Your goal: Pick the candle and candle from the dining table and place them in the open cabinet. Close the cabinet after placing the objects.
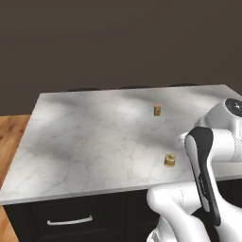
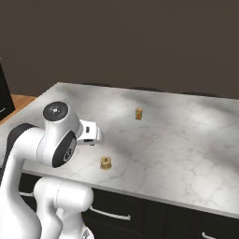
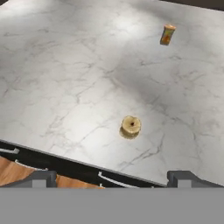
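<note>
Your gripper (image 3: pixel 112 177) has its jaws spread wide apart and holds nothing; in the hand view the two dark fingertips (image 3: pixel 39 177) sit at the bottom edge, hanging over the near edge of the tabletop (image 3: pixel 65 78). The short stubby candle (image 3: pixel 131 127) lies ahead of you at about 12 o'clock, a touch toward 1, near the gripper and just inside that front edge. From this angle you look down on its round top, so its axis seems to stand upright on the marble; it should not matter much which way you turn the jaws.

The second candle (image 3: pixel 167 34) stands well apart from the first, farther across the tabletop at about 1 o'clock from the gripper. It is too small to make out its holder clearly.

In the left base view the stubby candle (image 1: pixel 169 160) sits just beside the arm's white forearm, with the other candle (image 1: pixel 157 110) beyond it at 12 o'clock. The marble around both is bare, so you have open room on every side. Judged from here, the near candle is the natural first pick: mind the front edge at 6 o'clock, which lies close behind it.
</note>
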Available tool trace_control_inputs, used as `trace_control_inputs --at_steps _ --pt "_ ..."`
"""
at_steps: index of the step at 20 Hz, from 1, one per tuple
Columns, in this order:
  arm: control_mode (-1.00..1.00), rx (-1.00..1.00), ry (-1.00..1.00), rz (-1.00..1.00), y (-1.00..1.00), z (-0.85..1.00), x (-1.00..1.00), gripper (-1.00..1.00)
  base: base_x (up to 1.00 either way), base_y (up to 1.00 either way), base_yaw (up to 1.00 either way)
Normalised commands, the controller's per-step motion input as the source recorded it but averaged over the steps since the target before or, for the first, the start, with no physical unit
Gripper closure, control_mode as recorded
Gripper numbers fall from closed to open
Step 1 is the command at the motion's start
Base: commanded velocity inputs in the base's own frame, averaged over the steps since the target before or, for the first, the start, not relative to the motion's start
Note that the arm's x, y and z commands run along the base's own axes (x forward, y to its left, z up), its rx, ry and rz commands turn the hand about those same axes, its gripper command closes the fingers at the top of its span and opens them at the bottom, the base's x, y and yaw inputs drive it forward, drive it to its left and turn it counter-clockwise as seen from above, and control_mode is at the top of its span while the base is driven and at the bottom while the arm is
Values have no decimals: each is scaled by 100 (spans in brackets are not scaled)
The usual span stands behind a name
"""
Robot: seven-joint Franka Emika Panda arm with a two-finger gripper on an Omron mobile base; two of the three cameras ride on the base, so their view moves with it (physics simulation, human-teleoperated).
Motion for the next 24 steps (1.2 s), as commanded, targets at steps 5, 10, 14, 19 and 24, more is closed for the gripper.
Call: trace_control_inputs --at_steps 5,10,14,19,24 --pt "-100 0 15 -10 2 -23 5 -100 0 0 0" --pt "-100 0 13 -7 0 -19 3 -100 0 0 0" --pt "-100 0 6 -1 0 -33 3 -100 0 0 0" --pt "-100 0 0 0 0 -38 0 -100 0 0 0" --pt "-100 0 0 0 0 -35 1 -100 0 0 0"
